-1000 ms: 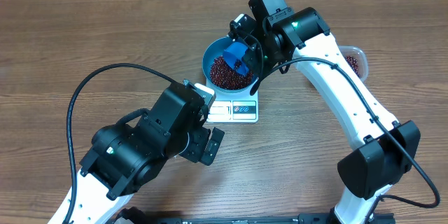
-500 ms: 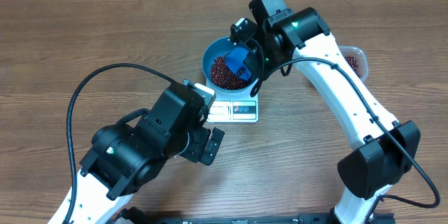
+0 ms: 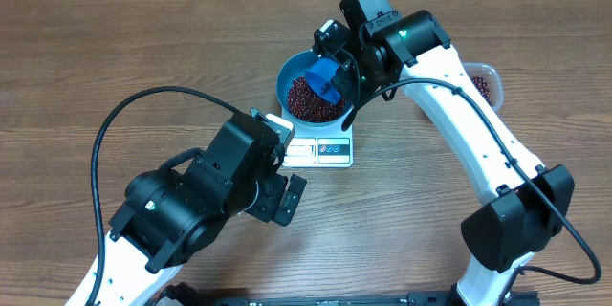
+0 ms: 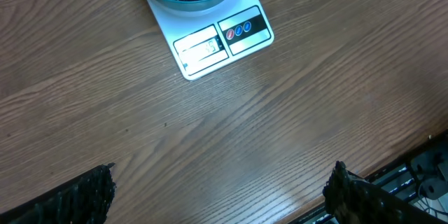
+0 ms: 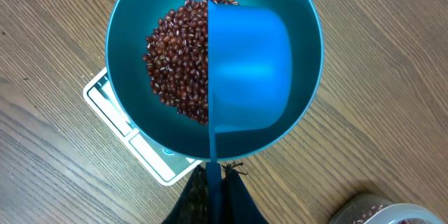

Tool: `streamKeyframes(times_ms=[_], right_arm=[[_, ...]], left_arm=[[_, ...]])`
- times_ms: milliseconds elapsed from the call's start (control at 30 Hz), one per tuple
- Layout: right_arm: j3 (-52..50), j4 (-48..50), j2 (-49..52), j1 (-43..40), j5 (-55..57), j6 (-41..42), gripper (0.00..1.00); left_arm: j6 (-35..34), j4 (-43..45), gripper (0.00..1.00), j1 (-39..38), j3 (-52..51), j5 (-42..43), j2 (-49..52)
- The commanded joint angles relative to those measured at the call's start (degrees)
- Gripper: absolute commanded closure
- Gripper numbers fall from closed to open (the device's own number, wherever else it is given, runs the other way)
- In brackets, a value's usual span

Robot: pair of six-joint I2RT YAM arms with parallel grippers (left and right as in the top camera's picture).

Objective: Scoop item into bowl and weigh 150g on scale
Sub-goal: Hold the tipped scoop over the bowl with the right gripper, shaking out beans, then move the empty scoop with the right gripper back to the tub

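Right claw [image 5: 212,176] holds scoop [image 5: 248,70] tipped above bowl [image 5: 129,14].

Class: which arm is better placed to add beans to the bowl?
Right. The right tool grips the small blue plastic scoop over the deep round blue bowl; the left tool hangs open, empty.

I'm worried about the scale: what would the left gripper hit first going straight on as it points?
Most likely bare table, not the scale: the open left gripper faces plain wood, with the scale off toward the frame's top edge. Depth is unclear.
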Motion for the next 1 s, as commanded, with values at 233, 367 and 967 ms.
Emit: streamKeyframes(times_ms=[233, 367, 967], right_arm=[[1.9, 0.3, -2.4, 0.3, -0.2, 1.0, 0.96], [1.9, 0.3, -2.4, 0.3, -0.2, 1.7, 0.96], [1.9, 0.3, -2.4, -12.8, -28.2, 3.2, 0.96]], left_arm=[[0.9, 0.1, 0.00, 0.1, 0.7, 0.2, 0.3], [0.9, 0.1, 0.00, 0.1, 0.7, 0.2, 0.3], [0.9, 0.1, 0.00, 0.1, 0.7, 0.2, 0.3]])
